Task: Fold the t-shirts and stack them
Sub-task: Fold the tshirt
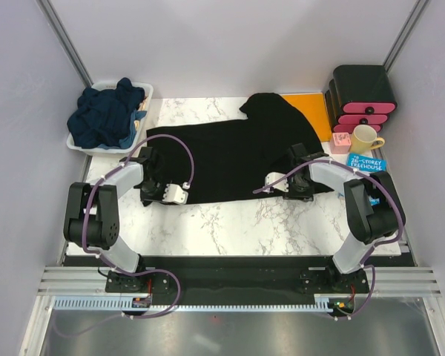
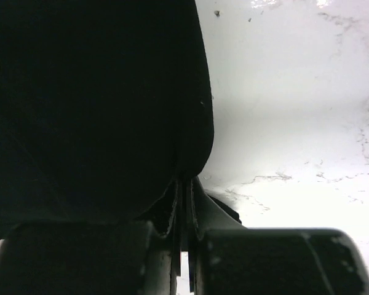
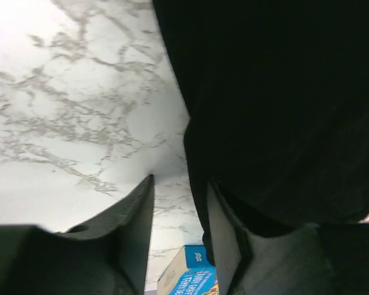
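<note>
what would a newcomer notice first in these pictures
The black t-shirt lies spread wide across the middle of the marble table, with the left gripper pinching its edge and the right gripper open at its right side. Next comes the heap of navy t-shirts in the white basket at the far left corner, and the black and pink drawer unit at the far right.

A marble counter (image 1: 230, 222) carries a white basket (image 1: 89, 147) at its far left corner. At the far right, an orange sheet (image 1: 311, 111) lies beside a black-and-pink drawer unit (image 1: 363, 93). A yellow mug (image 1: 365, 139), a pink box (image 1: 341, 141) and a blue book (image 1: 366, 163) sit nearer.
</note>
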`<state>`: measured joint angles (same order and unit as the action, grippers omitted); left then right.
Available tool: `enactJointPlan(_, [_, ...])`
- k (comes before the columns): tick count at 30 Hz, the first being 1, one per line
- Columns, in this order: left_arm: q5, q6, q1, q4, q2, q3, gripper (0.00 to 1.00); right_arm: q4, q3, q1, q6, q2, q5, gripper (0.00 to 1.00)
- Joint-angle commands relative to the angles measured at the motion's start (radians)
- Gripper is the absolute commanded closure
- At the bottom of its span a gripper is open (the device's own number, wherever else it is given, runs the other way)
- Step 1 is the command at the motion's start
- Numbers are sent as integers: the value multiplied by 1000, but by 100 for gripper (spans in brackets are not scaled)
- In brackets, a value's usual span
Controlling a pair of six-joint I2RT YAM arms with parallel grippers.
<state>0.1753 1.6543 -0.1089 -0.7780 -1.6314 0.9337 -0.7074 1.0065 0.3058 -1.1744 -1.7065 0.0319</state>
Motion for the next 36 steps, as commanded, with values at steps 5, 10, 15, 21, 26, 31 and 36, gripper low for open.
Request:
enactJointPlan(5, [-2,28,6,2,-33,-27,98,71,-12,-8,1,-48,40,99])
enactJointPlan(10, [-26,94,34,-63,8,-71,98,-10,-54,-7,-27,33,34,100])
enactJointPlan(15, [-89,189,80,-156,54,-160,98,-81,-129,-7,-67,145,22,100])
enactJointPlan(21, [-102,226,94,-228,79,-219,98,-122,-238,9,-117,246,25,100])
enactJointPlan(26, [-102,248,94,-320,93,-240,98,-173,-307,41,-143,332,19,100])
enactJointPlan(31, [-66,282,94,-398,128,-237,98,-239,-367,111,-145,416,-10,100])
enactJointPlan(36, [-59,352,91,-491,220,-283,98,-283,-384,179,-117,475,-29,96])
